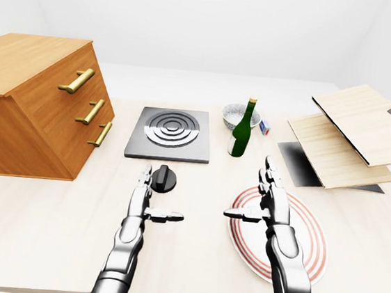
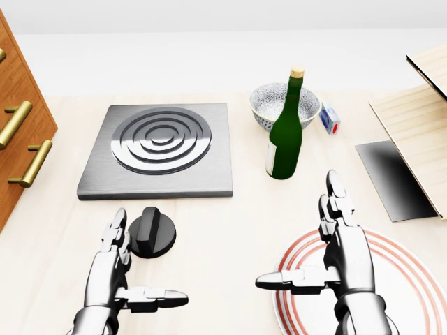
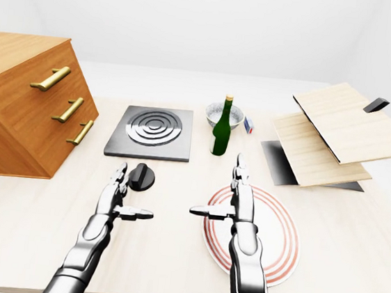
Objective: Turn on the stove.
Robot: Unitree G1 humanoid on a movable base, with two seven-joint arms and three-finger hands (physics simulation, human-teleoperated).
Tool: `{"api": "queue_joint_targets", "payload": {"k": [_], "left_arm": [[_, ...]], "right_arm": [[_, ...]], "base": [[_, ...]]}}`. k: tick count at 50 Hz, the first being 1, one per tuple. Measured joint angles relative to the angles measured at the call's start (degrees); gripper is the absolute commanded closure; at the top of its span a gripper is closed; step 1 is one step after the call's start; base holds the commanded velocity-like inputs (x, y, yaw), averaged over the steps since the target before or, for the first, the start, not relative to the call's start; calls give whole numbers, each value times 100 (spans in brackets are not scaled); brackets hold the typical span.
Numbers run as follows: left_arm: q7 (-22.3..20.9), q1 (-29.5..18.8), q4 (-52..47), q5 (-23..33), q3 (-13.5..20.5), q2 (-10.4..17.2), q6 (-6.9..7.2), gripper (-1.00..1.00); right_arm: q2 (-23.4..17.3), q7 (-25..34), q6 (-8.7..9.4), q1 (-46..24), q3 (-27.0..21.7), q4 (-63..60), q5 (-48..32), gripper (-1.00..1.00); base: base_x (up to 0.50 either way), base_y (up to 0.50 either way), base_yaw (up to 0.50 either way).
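Note:
The stove point(image 2: 160, 150) is a grey square plate with a ringed burner, at the upper left of the head view. Its black round knob point(image 2: 151, 234) lies on the table just below the plate. My left hand point(image 2: 129, 269) is open, fingers stretched up, its fingertips point(image 2: 115, 234) just left of the knob and close to it; I cannot tell if they touch. My right hand point(image 2: 314, 251) is open and empty over the left rim of a red-ringed plate point(image 2: 405, 279).
A green bottle point(image 2: 286, 132) stands right of the stove, with a patterned bowl point(image 2: 269, 105) behind it and a small box point(image 2: 330, 118). A wooden drawer chest point(image 1: 39, 102) is at left. Wooden boards point(image 1: 354, 132) over a dark sheet lie at right.

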Motion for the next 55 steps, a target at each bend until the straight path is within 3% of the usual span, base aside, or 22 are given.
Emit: {"api": "queue_joint_targets", "payload": {"k": [24, 30, 55], "left_arm": [[256, -91, 124, 427, -189, -157, 0, -100], [236, -10, 50, 489, -300, -227, 0, -100], [30, 155, -109, 525, -710, -451, 0, -100]], "right_arm": [[-24, 36, 139, -27, -70, -124, 101, -100], [-39, 43, 213, -47, -115, -192, 151, -100], [-94, 30, 213, -129, -268, -339, 325, -100]], "base": [[0, 0, 0], [0, 0, 0], [0, 0, 0]]}}
